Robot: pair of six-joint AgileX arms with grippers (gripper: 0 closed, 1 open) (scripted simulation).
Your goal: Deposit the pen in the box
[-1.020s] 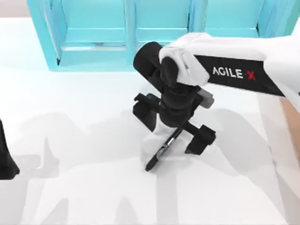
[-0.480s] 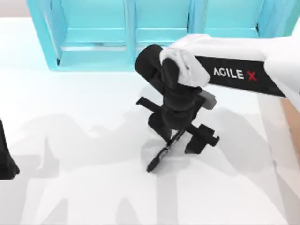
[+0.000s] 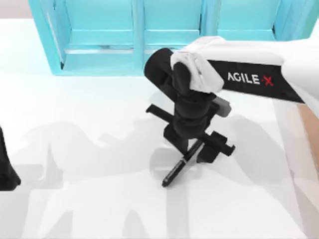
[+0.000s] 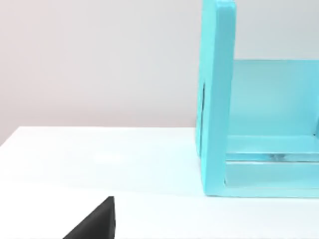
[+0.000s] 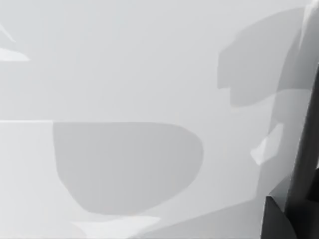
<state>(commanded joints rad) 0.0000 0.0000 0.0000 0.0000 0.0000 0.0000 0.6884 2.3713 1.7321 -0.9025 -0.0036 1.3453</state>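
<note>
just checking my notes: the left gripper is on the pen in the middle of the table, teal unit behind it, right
Not quite: it is the right gripper on the pen, as the top view shows. The left arm sits parked at the table's left edge. The rest holds: mid-table, teal unit behind.

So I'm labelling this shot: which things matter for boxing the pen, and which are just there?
Job: pen, right gripper shut on it, box at the table's right edge.
Idle: teal shelf, left arm parked left.
</note>
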